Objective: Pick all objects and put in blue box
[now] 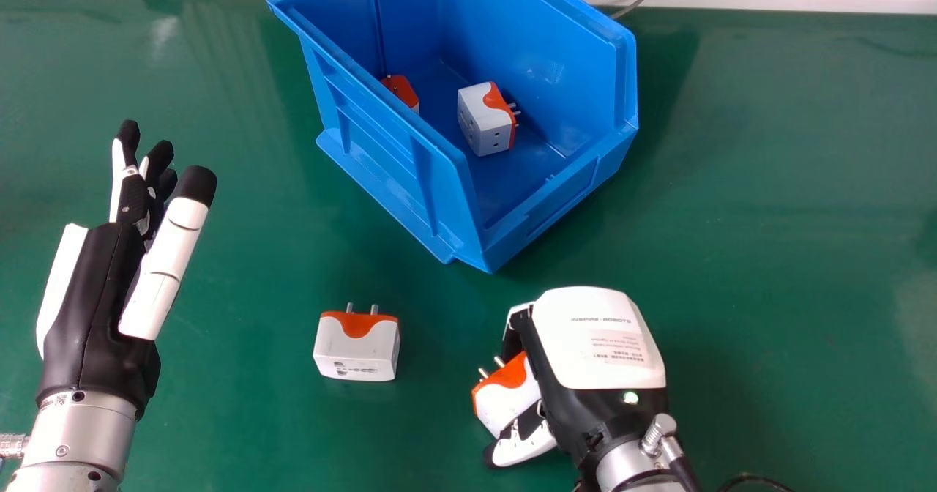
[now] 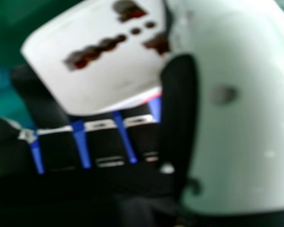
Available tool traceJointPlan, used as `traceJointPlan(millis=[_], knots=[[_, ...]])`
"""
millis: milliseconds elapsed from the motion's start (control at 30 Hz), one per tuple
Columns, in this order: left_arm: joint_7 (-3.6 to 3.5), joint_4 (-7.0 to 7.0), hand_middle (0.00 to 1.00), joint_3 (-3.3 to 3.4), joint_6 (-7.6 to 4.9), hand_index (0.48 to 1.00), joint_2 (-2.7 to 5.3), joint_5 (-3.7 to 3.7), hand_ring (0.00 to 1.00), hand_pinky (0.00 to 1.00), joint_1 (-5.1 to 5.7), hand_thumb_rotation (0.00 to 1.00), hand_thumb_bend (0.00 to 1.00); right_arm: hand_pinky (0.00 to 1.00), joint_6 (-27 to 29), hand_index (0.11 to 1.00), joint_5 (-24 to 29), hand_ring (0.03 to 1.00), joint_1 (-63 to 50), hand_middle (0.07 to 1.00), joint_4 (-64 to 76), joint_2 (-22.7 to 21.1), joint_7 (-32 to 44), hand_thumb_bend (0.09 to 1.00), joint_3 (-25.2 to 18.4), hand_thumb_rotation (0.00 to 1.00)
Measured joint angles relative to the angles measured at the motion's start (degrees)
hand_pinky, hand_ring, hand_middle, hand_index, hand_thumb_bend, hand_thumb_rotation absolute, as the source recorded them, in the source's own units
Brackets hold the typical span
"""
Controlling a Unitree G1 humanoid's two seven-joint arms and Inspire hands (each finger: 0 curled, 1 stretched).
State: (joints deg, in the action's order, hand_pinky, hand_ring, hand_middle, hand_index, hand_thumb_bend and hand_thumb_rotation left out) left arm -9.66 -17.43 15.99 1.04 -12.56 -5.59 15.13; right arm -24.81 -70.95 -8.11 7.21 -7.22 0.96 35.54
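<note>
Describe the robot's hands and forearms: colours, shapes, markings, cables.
The black and white left hand has black fingertips and a white thumb; its forearm is silver and cylindrical. The black and white right hand has a rounded white back plate with small print and a green light; a black cable runs beside its silver forearm.

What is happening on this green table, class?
The robot's right hand holds one plug adapter just above or on the table. Another adapter lies nearer its open left hand. Two more are already in the blue box.
</note>
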Motion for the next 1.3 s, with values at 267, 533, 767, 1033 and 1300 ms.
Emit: traceJointPlan(millis=[267,533,767,1033,1300], knots=[[-0.08,0.06,1.0,0.11,0.22,1.0,-0.01,-0.04,1.0,1.0,-0.02,0.86,0.77,0.25,-1.9,0.483,-0.23,0.33,-5.84,0.455,9.65,-3.72,5.7,0.497,-3.29,0.11],[-0.16,0.11,1.0,0.11,0.49,1.0,-0.01,-0.05,1.0,1.0,-0.06,0.86,0.77,0.23,-0.37,0.482,-0.69,0.312,-9.11,0.399,19.74,-4.62,5.46,0.489,-7.2,0.15],[-0.14,0.11,1.0,0.12,0.6,1.0,-0.03,-0.04,1.0,1.0,-0.17,0.86,0.77,0.04,3.03,0.47,1.4,0.106,-8.82,0.168,25.01,-4.44,2.82,0.493,-13.57,0.14],[-0.12,0.37,1.0,0.12,0.6,1.0,-0.04,0.0,1.0,1.0,-0.27,0.86,0.77,0.02,5.59,0.469,5.35,0.073,-2.77,0.124,26.68,-3.86,2.88,0.494,-19.09,0.14],[-0.03,0.89,1.0,-0.06,0.41,1.0,-0.05,0.24,1.0,1.0,-0.59,0.86,0.75,0.01,6.1,0.469,5.47,0.068,8.74,0.121,21.17,-3.14,3.99,0.494,-19.61,0.14]])
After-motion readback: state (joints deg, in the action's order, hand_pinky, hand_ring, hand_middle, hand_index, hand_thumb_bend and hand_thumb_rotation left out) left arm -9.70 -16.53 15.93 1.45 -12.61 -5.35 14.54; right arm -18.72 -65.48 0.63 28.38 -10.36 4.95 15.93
